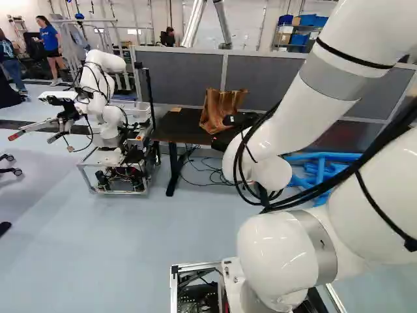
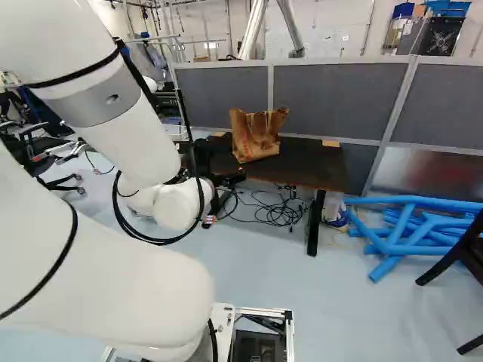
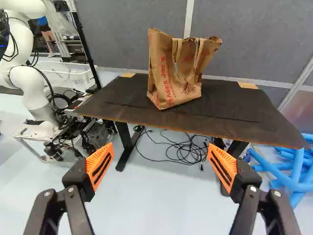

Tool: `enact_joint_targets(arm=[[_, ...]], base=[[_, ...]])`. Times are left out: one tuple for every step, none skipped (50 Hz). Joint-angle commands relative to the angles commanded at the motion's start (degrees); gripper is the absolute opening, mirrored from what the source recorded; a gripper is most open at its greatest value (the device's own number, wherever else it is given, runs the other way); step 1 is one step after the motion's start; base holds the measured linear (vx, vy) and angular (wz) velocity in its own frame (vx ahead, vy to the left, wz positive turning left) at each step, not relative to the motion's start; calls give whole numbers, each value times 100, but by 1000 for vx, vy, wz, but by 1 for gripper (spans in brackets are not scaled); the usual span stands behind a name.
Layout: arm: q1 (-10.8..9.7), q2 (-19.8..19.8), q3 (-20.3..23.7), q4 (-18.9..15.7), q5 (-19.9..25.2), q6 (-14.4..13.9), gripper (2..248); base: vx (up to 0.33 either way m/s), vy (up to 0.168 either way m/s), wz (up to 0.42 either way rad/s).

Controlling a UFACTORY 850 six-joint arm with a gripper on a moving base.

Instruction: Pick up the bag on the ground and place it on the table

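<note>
grey partition (image 2: 339, 98) = backdrop, runs behind dark-topped table (image 3: 234, 103). white arm (image 1: 277, 254) reaches fwd toward table. another robot (image 1: 107, 98) at left of l. base view, beside table; any sideways swing that way prob. risky, so clear table first, then turn. blue tubes (image 2: 415, 200) on floor, other side of table; same caution.

bag (image 3: 171, 78), brown paper, is upright on tabletop, base fully on it, near corner just in from front edge (task line says ground, but it's def. up here). looks like place is done or nearly; step in hand = prob. back off w/o disturbing it.

gripper (image 3: 161, 156) is released, fingers spread wide, nothing btwn orange pads (image 3: 99, 166), bag ahead & apart from them. to do it well: keep fingers wide, retract straight back, slow at first, no closing or wrist roll near bag, b/c light paper could tip or snag at the top. also keep fingertips off table's front edge. loose cables (image 3: 187, 152) under table: don't dip low into them.
</note>
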Motion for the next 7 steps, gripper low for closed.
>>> enact_joint_targets(arm=[[0,1,2,0,4,-2,247],[0,1,4,1,6,-4,247],[0,1,6,1,9,-5,247],[0,2,7,1,10,-6,247],[0,2,7,1,11,-6,247],[0,2,7,1,12,-6,247],[0,2,7,1,12,-6,247]], base=[[0,0,0],[0,0,0],[0,0,0],[0,0,0],[0,0,0],[0,0,0],[0,0,0]])
